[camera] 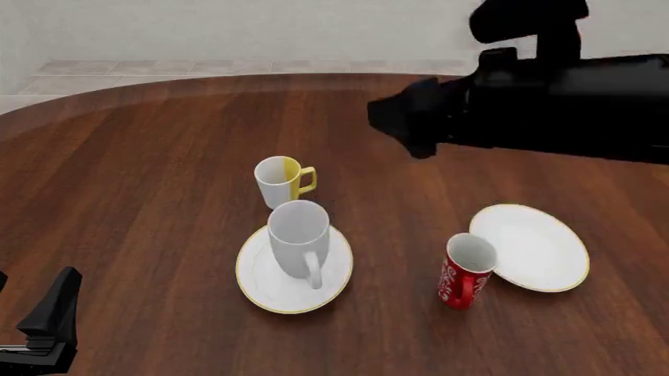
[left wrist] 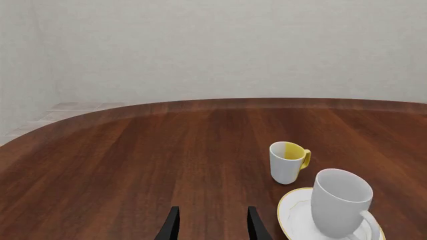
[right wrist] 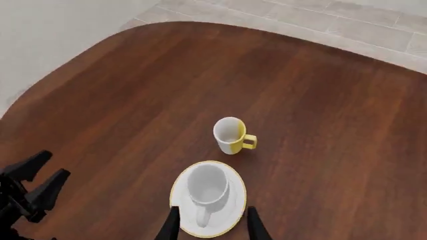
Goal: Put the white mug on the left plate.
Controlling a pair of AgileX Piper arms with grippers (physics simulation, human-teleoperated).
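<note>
1. The white mug (camera: 299,240) stands upright on the left plate (camera: 262,282), a little toward the plate's far side, its handle pointing to the near edge of the table

2. I judge the placing step done: the mug rests on the plate with nothing gripping it, and what is left is to draw my arms clear without knocking anything

3. My right gripper (right wrist: 209,224) hangs high above that mug and plate; its two fingers stand parted with only air between them, touching nothing

4. My left gripper (left wrist: 209,223) sits low at the near left of the table, well apart from the plate, fingers likewise spread and empty

5. Just beyond the plate stands the white-and-yellow mug (camera: 279,180), near enough that any retreat should go up and back, not forward

6. Off to the right, the red mug (camera: 464,272) stands just beside the right plate (camera: 541,252), out of my way
</note>
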